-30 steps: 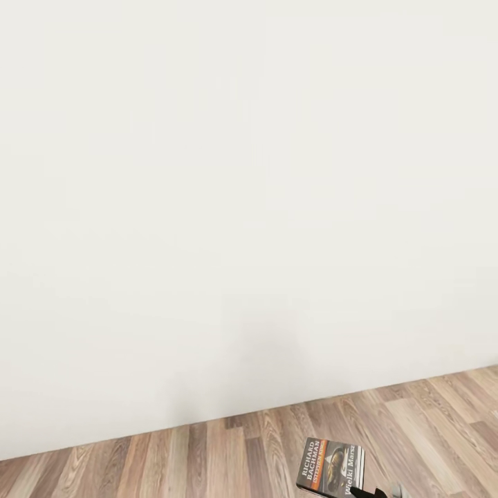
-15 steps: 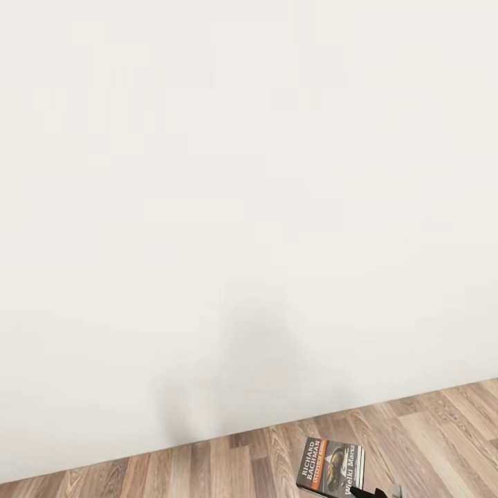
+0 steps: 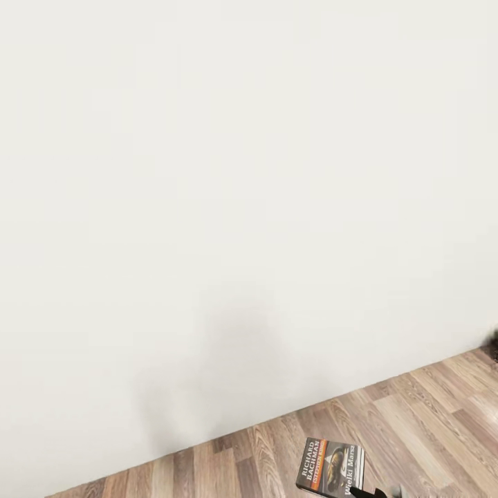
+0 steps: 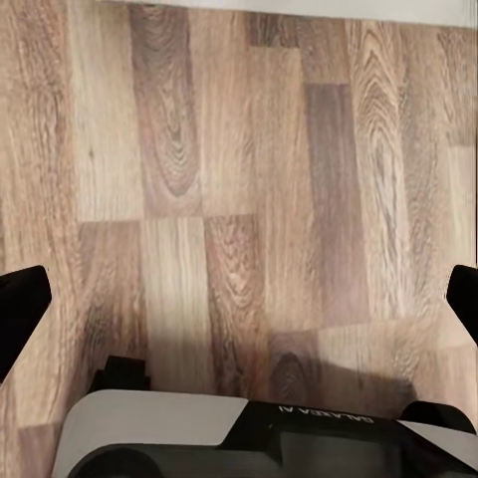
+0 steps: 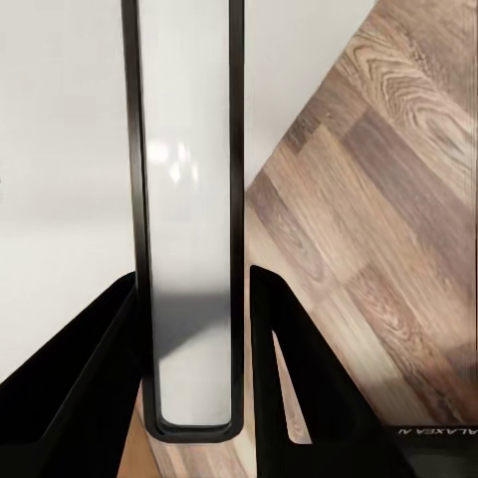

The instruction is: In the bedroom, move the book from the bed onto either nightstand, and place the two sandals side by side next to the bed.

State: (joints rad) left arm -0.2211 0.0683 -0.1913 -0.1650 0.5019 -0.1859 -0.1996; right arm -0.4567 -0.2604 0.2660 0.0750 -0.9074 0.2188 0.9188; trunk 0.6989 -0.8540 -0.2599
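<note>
White wall [image 3: 207, 173] and wood floor [image 3: 429, 408] are in front of me. My right fingers [image 5: 194, 398] squeeze the book [image 3: 330, 467], which is up off the floor. My left fingers [image 4: 239, 299] are wide apart, holding nothing. I am carrying the book and must find a nightstand next. My view has turned, and a dark thing [image 3: 492, 342] now peeks in.
</note>
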